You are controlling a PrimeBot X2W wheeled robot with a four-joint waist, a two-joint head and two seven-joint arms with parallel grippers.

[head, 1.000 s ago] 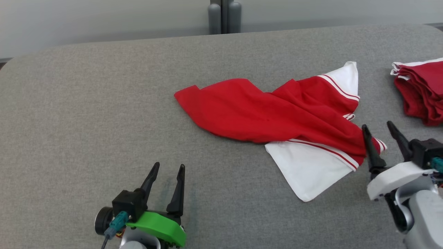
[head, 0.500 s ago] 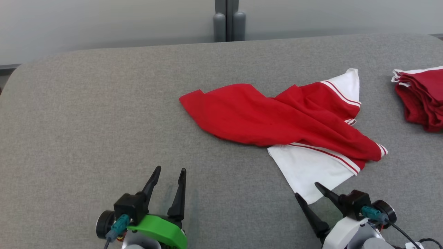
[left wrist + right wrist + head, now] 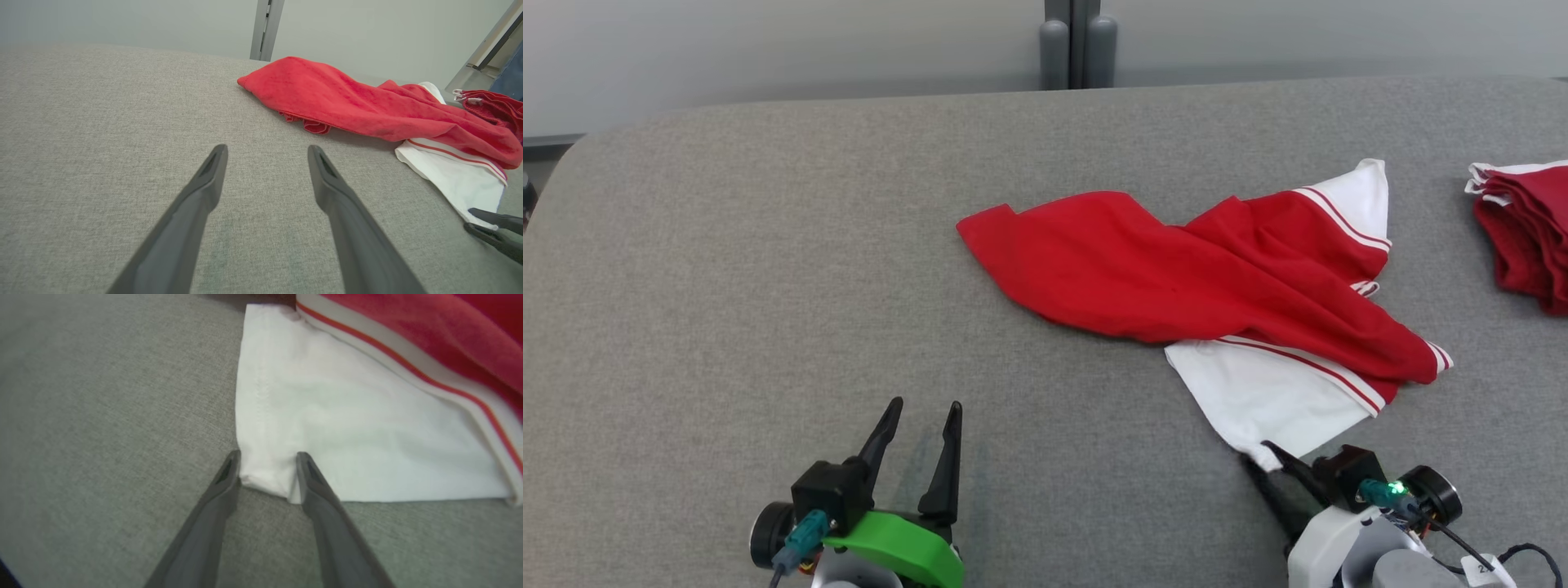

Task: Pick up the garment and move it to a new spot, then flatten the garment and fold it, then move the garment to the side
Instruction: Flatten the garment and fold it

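Garment (image 3: 1201,278) sits rumpled on the surface (image 3: 768,245), right of middle, white corner (image 3: 265,477) toward the front edge with the right gripper (image 3: 267,459) half-narrowed astride it, left gripper (image 3: 925,404) wide and empty, so I'd bite deeper before lifting.

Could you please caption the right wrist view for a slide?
Right gripper straddling the white corner of a red-and-white cloth garment.

A grey fabric table (image 3: 727,245) lies under and ahead of the left gripper (image 3: 925,403); past its far edge, a pale wall (image 3: 768,49) with a grey post (image 3: 1078,49).
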